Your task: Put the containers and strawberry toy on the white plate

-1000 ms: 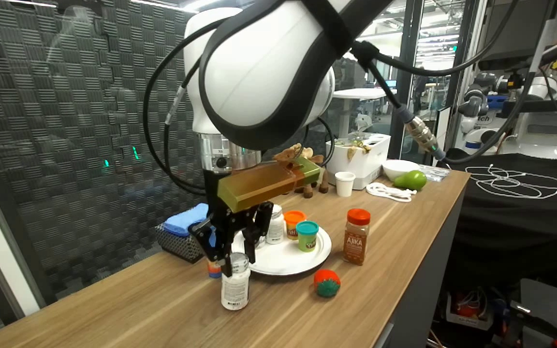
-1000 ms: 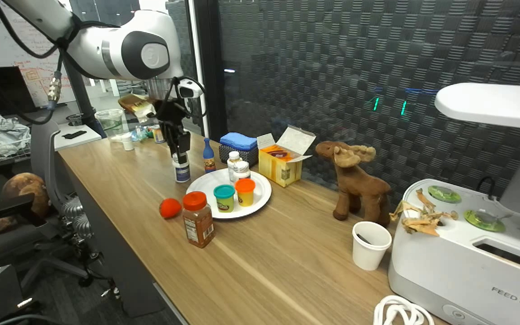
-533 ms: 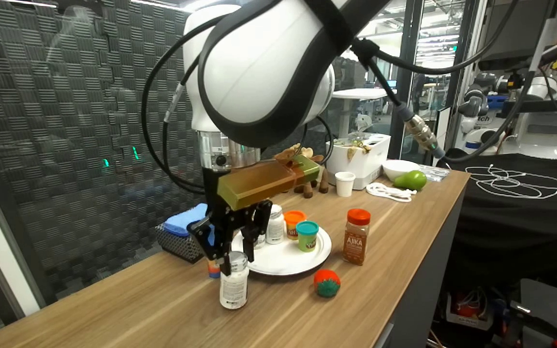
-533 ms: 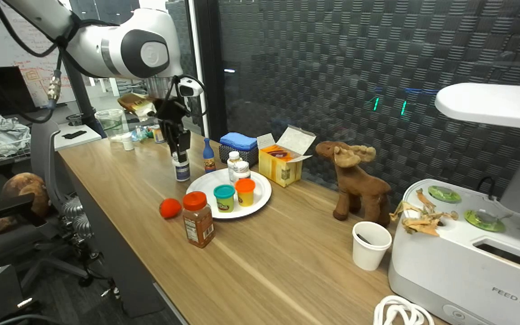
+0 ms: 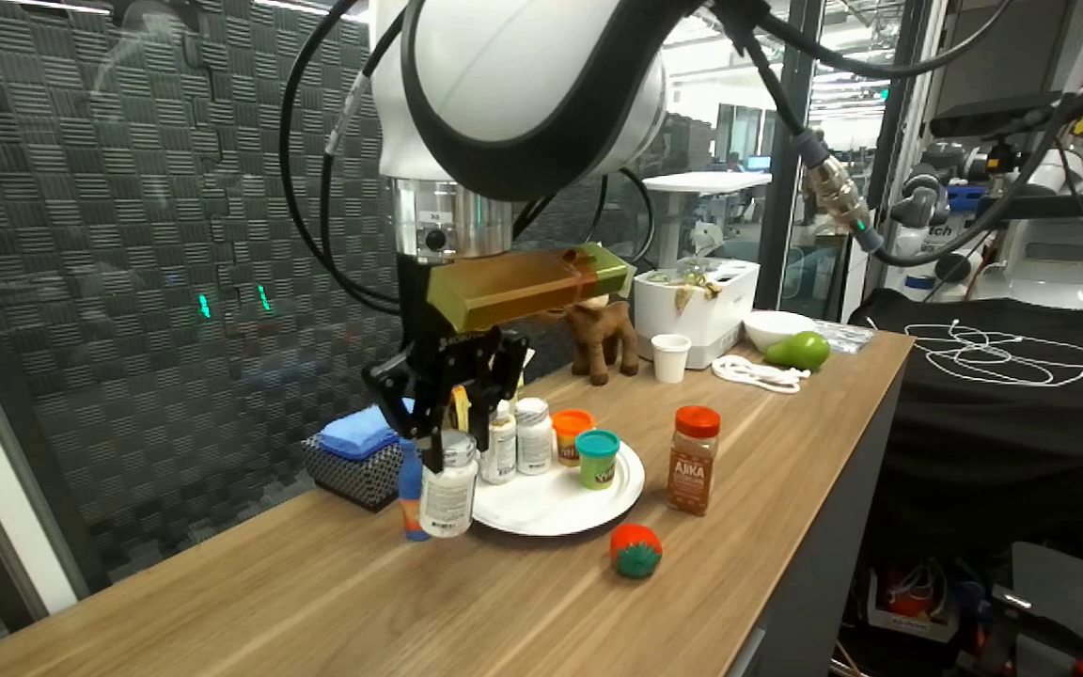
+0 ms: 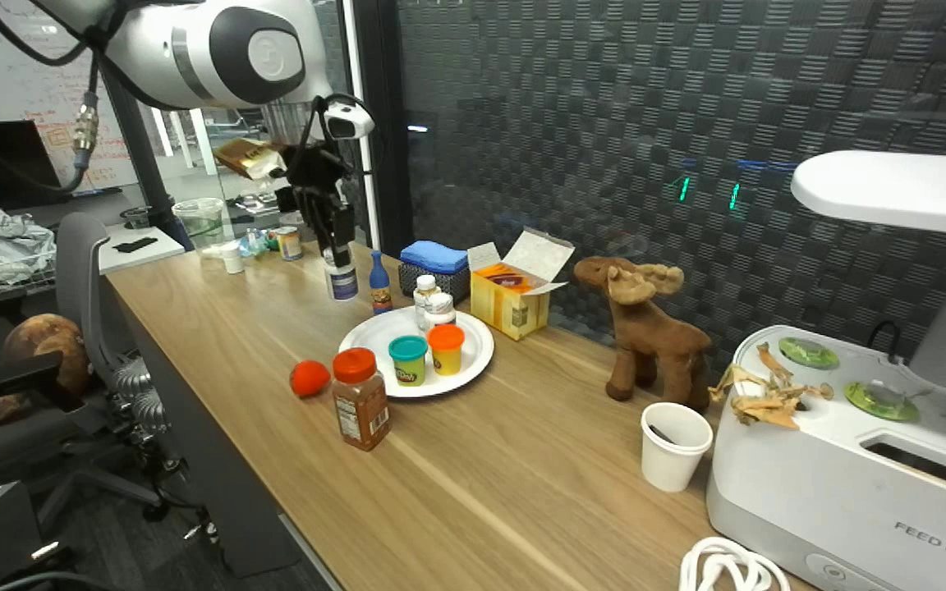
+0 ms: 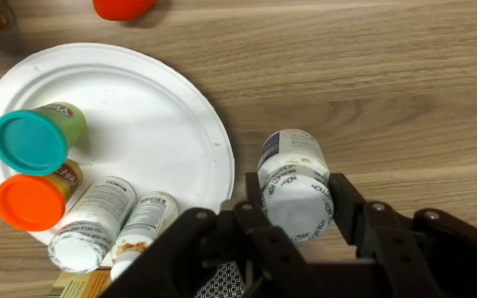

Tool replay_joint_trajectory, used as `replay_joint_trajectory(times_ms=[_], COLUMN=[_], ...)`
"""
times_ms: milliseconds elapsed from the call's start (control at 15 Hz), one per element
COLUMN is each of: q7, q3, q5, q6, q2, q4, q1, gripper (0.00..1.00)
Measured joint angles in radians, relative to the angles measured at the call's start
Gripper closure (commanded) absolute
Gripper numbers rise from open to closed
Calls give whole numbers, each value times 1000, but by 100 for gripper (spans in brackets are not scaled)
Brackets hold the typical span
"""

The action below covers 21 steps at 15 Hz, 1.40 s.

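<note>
My gripper (image 7: 294, 188) is shut on the cap of a white bottle (image 7: 294, 155) and holds it slightly tilted above the table, beside the plate. The held bottle also shows in both exterior views (image 5: 448, 498) (image 6: 342, 284). The white plate (image 7: 151, 124) bears a teal-lidded tub (image 7: 31, 142), an orange-lidded tub (image 7: 31, 203) and two white bottles (image 5: 534, 437) (image 5: 500, 449). The red strawberry toy (image 5: 635, 550) with green leaves lies on the table near the plate; the wrist view shows part of it (image 7: 122, 8). A red-lidded spice jar (image 5: 694, 461) stands on the table beside the plate.
A blue bottle (image 6: 380, 283) stands close behind the held bottle. A dark basket with a blue cloth (image 6: 434, 257) and an open yellow box (image 6: 514, 300) stand behind the plate. A toy moose (image 6: 658, 336), paper cup (image 6: 674, 447) and white planter (image 6: 851, 460) are farther along.
The bottle stood on the table between the fingers; now it is lifted clear. The arm has risen with it. The plate and other things have not moved.
</note>
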Motion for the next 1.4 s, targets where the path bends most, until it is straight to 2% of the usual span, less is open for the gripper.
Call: replay_joint_trajectory(times_ms=[600,1400], q7=[-1,-4], q3=[-35,-52], q5=[-4,-69], q6=[-1,2], q2=[-13,47], q4=[-52,-45], q1=[-73,-84], gripper=[80,80])
